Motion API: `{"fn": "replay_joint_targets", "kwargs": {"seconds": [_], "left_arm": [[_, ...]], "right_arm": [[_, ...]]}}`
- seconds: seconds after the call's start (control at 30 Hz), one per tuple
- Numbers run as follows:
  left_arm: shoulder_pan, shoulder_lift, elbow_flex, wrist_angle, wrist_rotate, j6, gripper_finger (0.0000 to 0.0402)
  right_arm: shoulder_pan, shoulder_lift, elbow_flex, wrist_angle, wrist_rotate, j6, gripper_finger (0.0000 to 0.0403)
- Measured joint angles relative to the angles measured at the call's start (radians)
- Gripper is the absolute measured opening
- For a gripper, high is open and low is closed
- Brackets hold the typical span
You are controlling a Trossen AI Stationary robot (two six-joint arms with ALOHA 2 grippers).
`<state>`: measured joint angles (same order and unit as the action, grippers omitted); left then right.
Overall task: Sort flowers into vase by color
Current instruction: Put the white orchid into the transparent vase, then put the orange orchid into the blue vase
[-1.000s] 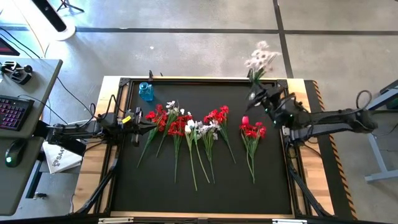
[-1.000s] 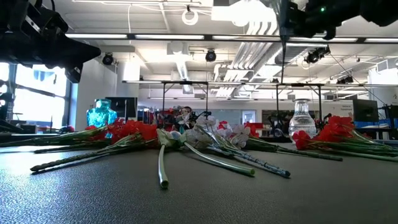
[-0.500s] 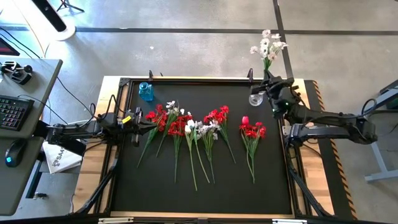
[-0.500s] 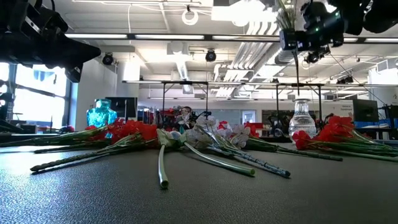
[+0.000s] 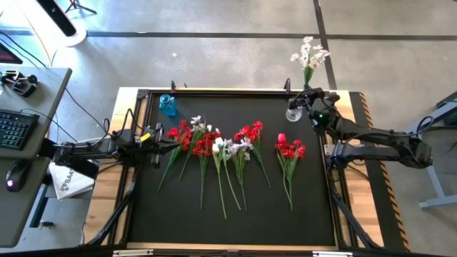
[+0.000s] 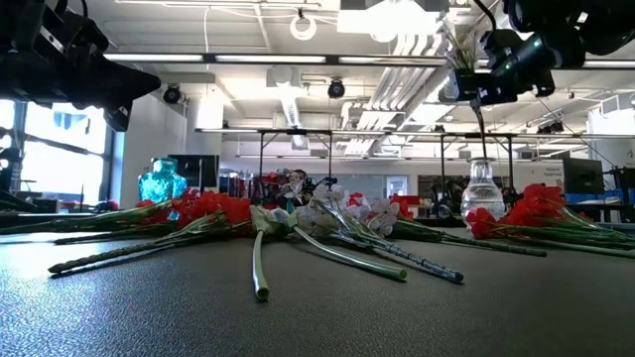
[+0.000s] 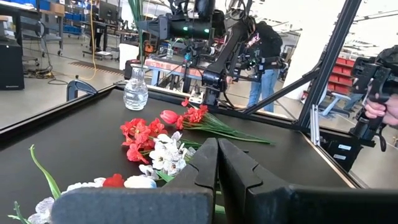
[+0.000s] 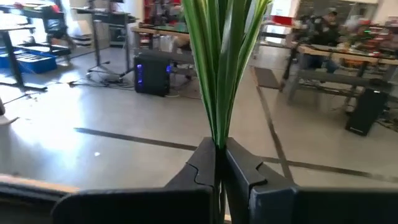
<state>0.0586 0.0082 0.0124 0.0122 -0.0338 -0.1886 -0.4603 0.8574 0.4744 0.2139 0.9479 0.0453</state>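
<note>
My right gripper (image 5: 311, 101) (image 6: 474, 87) hovers over the clear glass vase (image 5: 293, 114) (image 6: 482, 188) at the table's far right and is shut on a white flower, whose blooms (image 5: 308, 53) stand above it. A blue vase (image 5: 167, 105) (image 6: 162, 183) stands at the far left. Red and white flowers (image 5: 228, 150) (image 7: 155, 146) lie in a row across the middle of the mat, stems toward the near edge. My left gripper (image 5: 158, 135) (image 7: 217, 158) waits shut at the left end of that row. My right gripper pinches the white flower's leafy green stem (image 8: 217, 130) between its two fingers. The fingers come level, pointing toward the far edge, and lie across the stem. The flower is upright and lifted clear; its thin lower stem (image 6: 483, 134) hangs down to the clear vase's mouth.
A black frame rail (image 5: 214, 91) borders the mat. A separate red bunch (image 5: 289, 153) lies near the clear vase. The near edge of the mat (image 5: 228, 221) is bare. A person (image 7: 267, 50) stands beyond the table; a desk with a keyboard (image 5: 14, 128) is to the left.
My right gripper has moved toward the far edge and come down over the clear vase, turning the white flower upright. The stem's lower end now hangs at the vase mouth; a second ago it was well above and to one side of it.
</note>
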Motion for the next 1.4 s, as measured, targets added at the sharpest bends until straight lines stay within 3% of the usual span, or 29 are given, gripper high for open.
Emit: {"fn": "replay_joint_targets", "kwargs": {"seconds": [0.2,0.57,0.8,0.93,1.07,1.23,1.4], "left_arm": [[0.0,0.0,0.0,0.0,0.0,0.0,0.0],[0.0,0.0,0.0,0.0,0.0,0.0,0.0],[0.0,0.0,0.0,0.0,0.0,0.0,0.0],[0.0,0.0,0.0,0.0,-0.003,0.002,0.0],[0.0,0.0,0.0,0.0,-0.007,0.01,0.0],[0.0,0.0,0.0,0.0,-0.008,0.009,0.0],[0.0,0.0,0.0,0.001,-0.008,0.003,0.0]], "right_arm": [[0.0,0.0,0.0,-0.038,-0.015,0.034,0.0046],[0.0,0.0,0.002,-0.161,-0.014,0.063,0.0171],[0.0,-0.001,0.135,-0.491,-0.066,0.222,0.0219],[0.0,-0.001,0.257,-0.777,-0.171,0.379,0.0226],[0.029,-0.001,0.364,-0.982,-0.349,0.527,0.0222],[0.18,0.009,0.401,-1.026,-0.486,0.656,0.0202],[0.405,0.084,0.401,-1.035,-0.512,0.819,0.0174]]}}
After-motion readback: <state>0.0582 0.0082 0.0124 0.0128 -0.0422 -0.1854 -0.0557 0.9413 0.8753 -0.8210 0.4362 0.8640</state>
